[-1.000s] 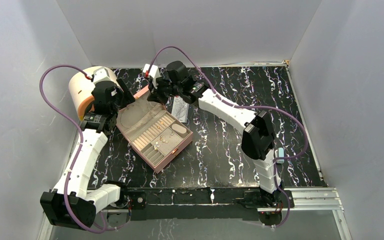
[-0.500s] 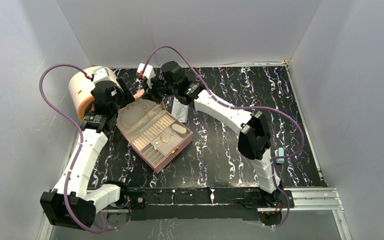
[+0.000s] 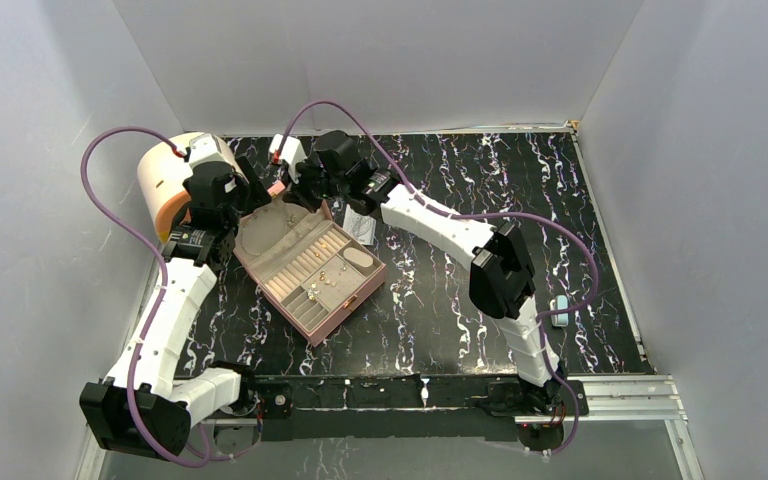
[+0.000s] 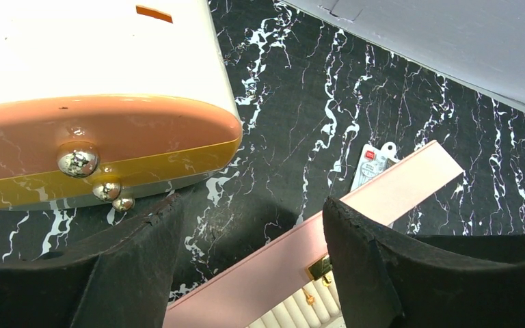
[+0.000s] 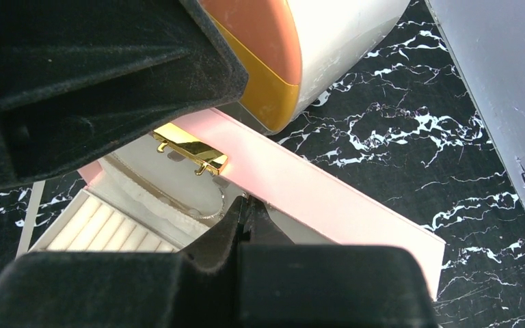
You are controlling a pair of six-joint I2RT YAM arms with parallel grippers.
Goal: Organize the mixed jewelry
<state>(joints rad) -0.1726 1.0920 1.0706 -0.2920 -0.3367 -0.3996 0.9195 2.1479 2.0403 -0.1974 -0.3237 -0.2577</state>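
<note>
The pink box (image 3: 345, 297) lies open at the left of the table, with tiny gold studs (image 3: 326, 281) on its cream ring rolls. In the right wrist view my right gripper (image 5: 249, 199) is shut on a thin silvery chain (image 5: 219, 206), which hangs in a loop over the lid's inner pocket (image 5: 178, 179) below the gold clasp (image 5: 190, 154). From above, that right gripper (image 3: 295, 190) sits at the lid's upper edge. My left gripper (image 4: 249, 205) is open over the pink lid rim (image 4: 294, 254), holding nothing. One gold stud (image 4: 307, 297) shows between its fingers.
A round white and orange case (image 3: 165, 180) with gold ball feet (image 4: 77, 160) lies on its side at the back left, close to both grippers. A clear packet with a white card (image 3: 361, 222) lies behind the box. A small light-blue block (image 3: 560, 310) sits at the right.
My right arm has moved only slightly left, keeping its shut gripper at the lid's upper edge. The left arm has hardly moved, its jaws still wide.
</note>
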